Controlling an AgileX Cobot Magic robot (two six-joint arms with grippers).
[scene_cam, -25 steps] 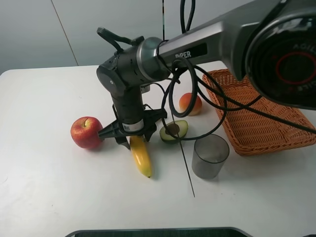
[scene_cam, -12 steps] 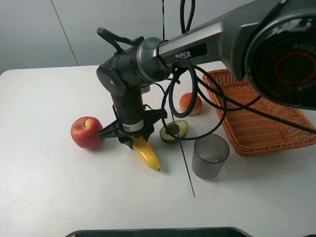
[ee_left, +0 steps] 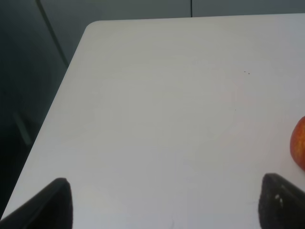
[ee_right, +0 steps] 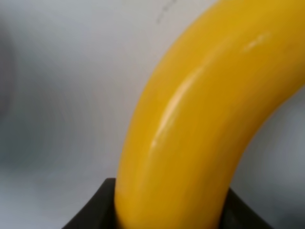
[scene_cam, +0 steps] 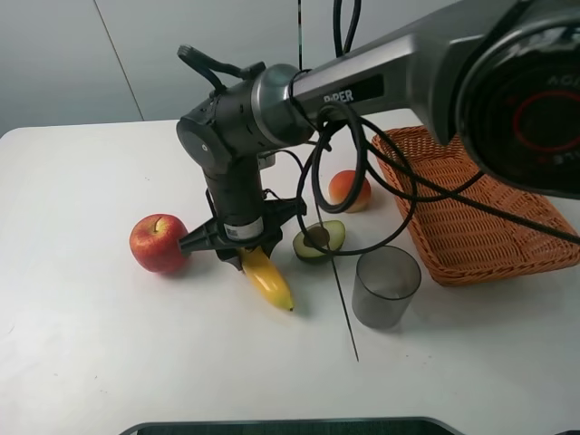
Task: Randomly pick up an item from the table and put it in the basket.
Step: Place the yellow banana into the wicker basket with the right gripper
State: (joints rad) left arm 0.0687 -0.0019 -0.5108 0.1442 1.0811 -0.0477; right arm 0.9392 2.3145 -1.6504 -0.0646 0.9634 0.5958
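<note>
The banana's (scene_cam: 269,283) dark tip has swung to the right since a second ago, and the end in the gripper still sits at the same height. In the last half second almost nothing moved.

The right gripper (scene_cam: 246,254) points down and is closed tight on the far end of the banana. In the right wrist view the yellow fruit (ee_right: 190,119) fills most of the picture, with black gripper parts pressed on both sides of it. The banana slants down from the gripper, toward the near right. Its tip is very low over the table (scene_cam: 91,344), and I cannot tell if it touches.

The red apple (scene_cam: 159,243) sits just left of the gripper. The half avocado (scene_cam: 319,240) lies just right of it, cut side up. A round orange fruit (scene_cam: 349,190) sits farther back, behind the avocado. The grey cup (scene_cam: 386,285) stands upright to the near right of the avocado. The basket (scene_cam: 471,208) is on the right side of the table, well apart from the banana, and the cup is near its near left corner.

The left gripper (ee_left: 167,205) shows only in the left wrist view. Its two black fingertips (ee_left: 52,200) are spread wide, with nothing between them, over bare white table, with the apple (ee_left: 299,143) at the picture's edge
</note>
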